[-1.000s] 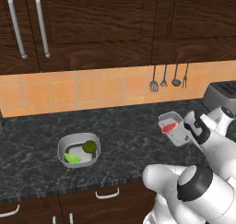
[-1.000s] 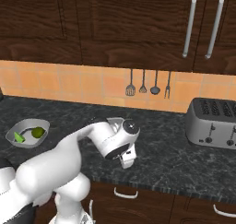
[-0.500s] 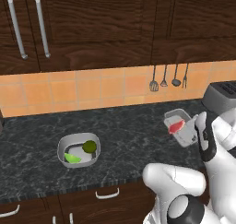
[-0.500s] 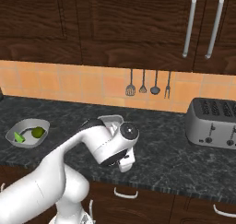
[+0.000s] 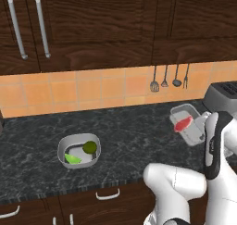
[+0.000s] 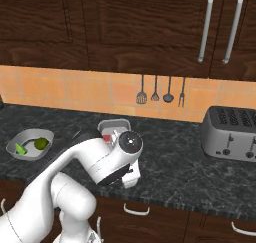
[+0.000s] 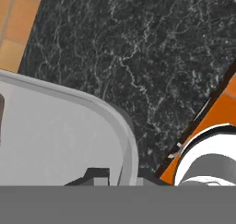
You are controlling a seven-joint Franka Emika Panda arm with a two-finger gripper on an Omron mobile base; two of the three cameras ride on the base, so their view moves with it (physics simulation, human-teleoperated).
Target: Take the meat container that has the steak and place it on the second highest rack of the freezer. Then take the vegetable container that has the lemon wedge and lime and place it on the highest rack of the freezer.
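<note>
Meat container [image 5: 187, 123] w/ red steak [image 5: 183, 123] rides tilted above the counter [image 5: 125, 136], gripper [image 7: 117, 177] clenched on its rim, apparently bound for the freezer. Veg container [image 5: 78, 150] w/ lime waits on the countertop, well apart.

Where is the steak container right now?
The steak container is lifted over the counter at the right of the left base view, gripped at its rim by the gripper, below the hanging utensils and left of the toaster.
</note>
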